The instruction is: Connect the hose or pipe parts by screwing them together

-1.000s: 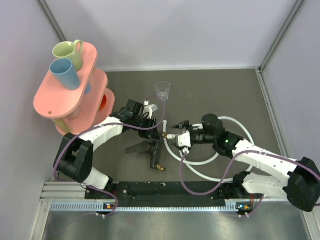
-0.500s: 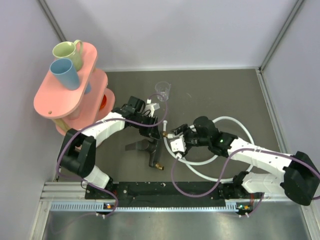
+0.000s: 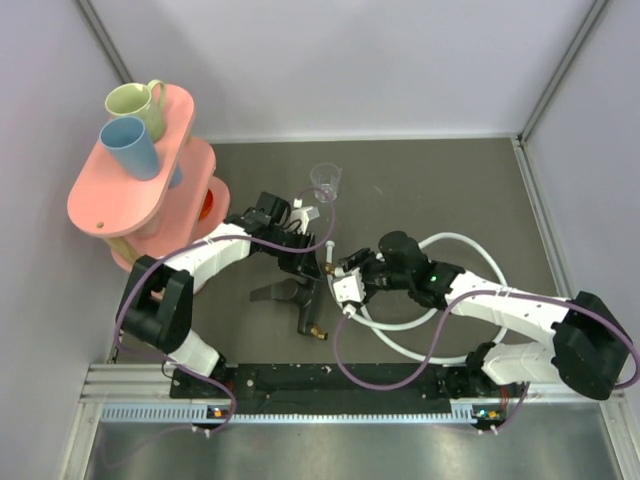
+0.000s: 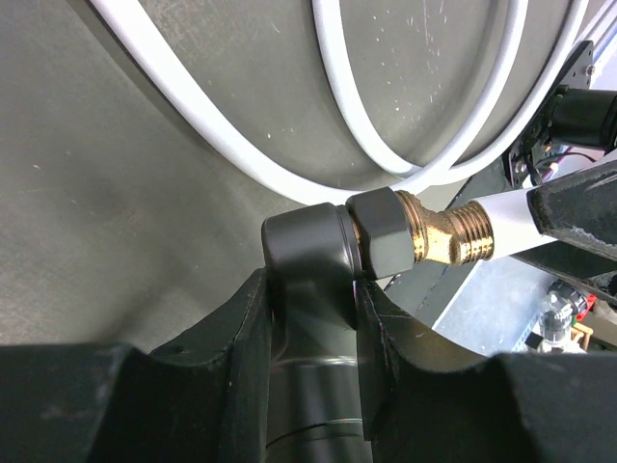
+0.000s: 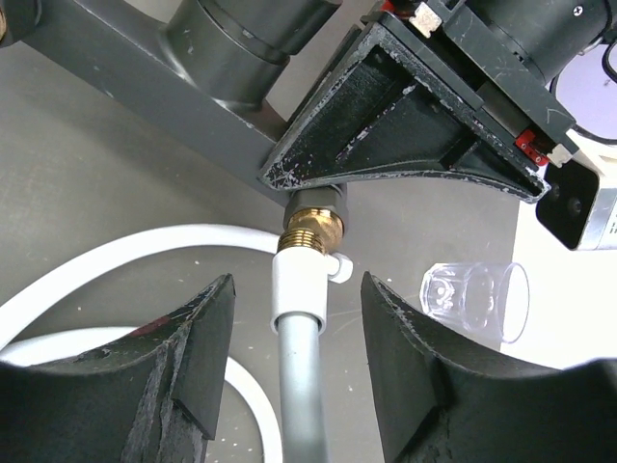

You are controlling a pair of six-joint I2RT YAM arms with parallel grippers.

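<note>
My left gripper [image 4: 310, 285] is shut on the black T-shaped fitting [image 4: 307, 253], held just above the table [image 3: 440, 190]. Its brass threaded tip [image 4: 442, 231] meets the white connector [image 5: 300, 286] at the end of the hose. My right gripper [image 5: 299, 289] is open, one finger on each side of that connector with a gap on both sides. The white hose [image 3: 470, 250] lies in loops on the table under the right arm. In the top view the left gripper [image 3: 300, 262] and right gripper [image 3: 350, 282] face each other, and the fitting's long stem [image 3: 306, 312] points toward the near edge.
A clear plastic cup [image 3: 326, 182] stands behind the grippers and shows in the right wrist view [image 5: 477, 299]. A pink three-tier rack [image 3: 120, 200] with a green mug and a blue mug stands at the far left. Purple cables trail from both arms.
My right gripper has moved left to the fitting, and its jaws have narrowed around the white connector. The left gripper stayed still and kept its hold.
</note>
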